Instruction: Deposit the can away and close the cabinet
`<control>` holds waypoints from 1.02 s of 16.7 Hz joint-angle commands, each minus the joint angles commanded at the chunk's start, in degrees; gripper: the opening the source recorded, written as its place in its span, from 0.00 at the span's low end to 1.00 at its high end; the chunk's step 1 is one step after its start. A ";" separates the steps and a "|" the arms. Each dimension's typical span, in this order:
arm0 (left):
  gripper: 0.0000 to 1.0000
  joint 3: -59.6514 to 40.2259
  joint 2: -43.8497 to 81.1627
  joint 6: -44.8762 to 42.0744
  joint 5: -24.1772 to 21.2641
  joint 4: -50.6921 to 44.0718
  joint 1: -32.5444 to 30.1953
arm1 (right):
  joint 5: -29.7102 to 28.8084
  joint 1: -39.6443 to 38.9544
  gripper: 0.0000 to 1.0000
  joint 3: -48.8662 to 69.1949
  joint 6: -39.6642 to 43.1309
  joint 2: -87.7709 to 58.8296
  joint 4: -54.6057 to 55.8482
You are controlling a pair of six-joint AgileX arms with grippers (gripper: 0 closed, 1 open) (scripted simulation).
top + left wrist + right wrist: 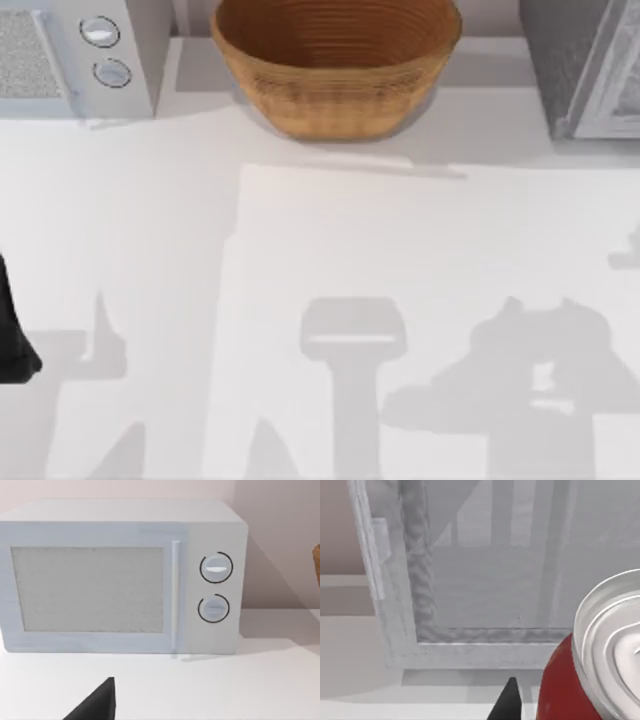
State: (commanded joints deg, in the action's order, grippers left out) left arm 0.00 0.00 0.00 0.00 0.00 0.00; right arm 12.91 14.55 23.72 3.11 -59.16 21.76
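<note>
Our left arm (14, 330) parked at the top view's left edge, its hand's state we cannot tell, our right wrist view facing the open cabinet (485, 580), red can (592, 665) close at frame's lower right, grip unclear, basket (335, 60) and microwave (75, 55) along the bench (400, 250) top.
</note>
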 joint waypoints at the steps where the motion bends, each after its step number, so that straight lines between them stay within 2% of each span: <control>1: 1.00 0.00 0.00 0.00 0.00 0.00 0.00 | -0.79 -0.92 0.00 -1.50 -0.23 4.05 -1.37; 11: 1.00 0.00 0.00 0.00 0.00 0.00 0.00 | -10.25 -11.88 0.00 -19.15 -2.51 49.94 -17.57; 17: 1.00 0.00 0.00 0.00 0.00 0.00 0.00 | -12.90 -14.55 0.00 -23.72 -3.11 59.16 -21.76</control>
State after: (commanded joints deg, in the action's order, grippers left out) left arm 0.00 0.00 0.00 0.00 0.00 0.00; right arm 0.00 0.00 0.00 0.00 0.00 0.00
